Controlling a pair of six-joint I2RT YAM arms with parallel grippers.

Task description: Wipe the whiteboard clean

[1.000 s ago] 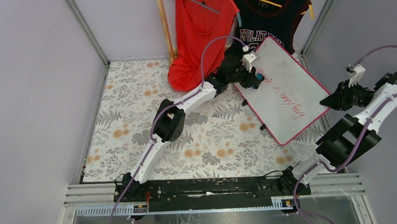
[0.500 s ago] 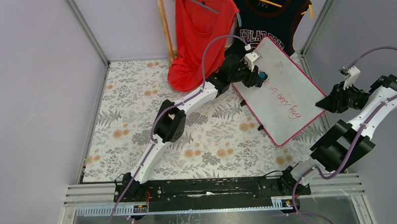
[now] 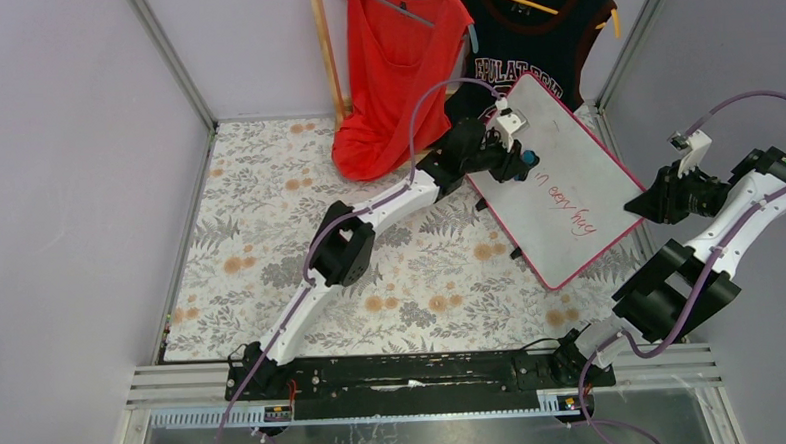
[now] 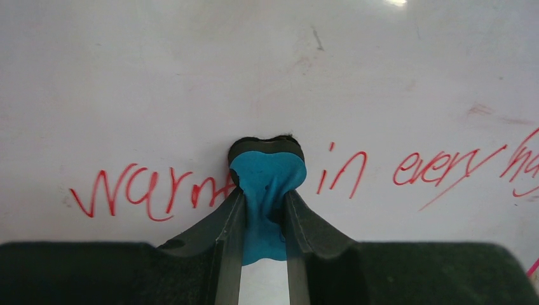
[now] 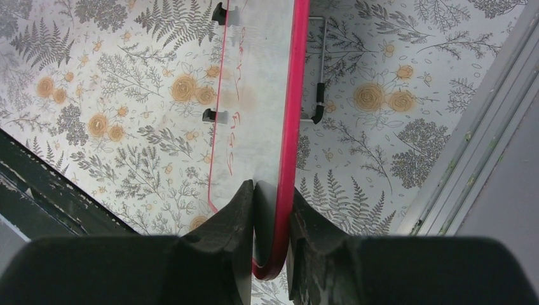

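Observation:
The whiteboard [image 3: 568, 189] has a pink-red frame and stands tilted at the right of the table, with red handwriting across it. My left gripper [image 3: 519, 158] is shut on a small blue eraser [image 4: 267, 184] and presses it against the board's face, between "warm" and "in" of the writing [image 4: 407, 171]. My right gripper [image 3: 641, 207] is shut on the board's right edge; in the right wrist view the red frame [image 5: 289, 146] runs between its fingers [image 5: 236, 216].
A red shirt [image 3: 387, 72] and a dark jersey [image 3: 531, 46] hang at the back, beside a wooden pole [image 3: 327, 55]. The floral tablecloth [image 3: 270, 237] covers the table. Grey walls close in left and right.
My left gripper has slid the eraser rightwards along the writing. The board has shifted slightly and my right gripper moved left with its edge, then held still.

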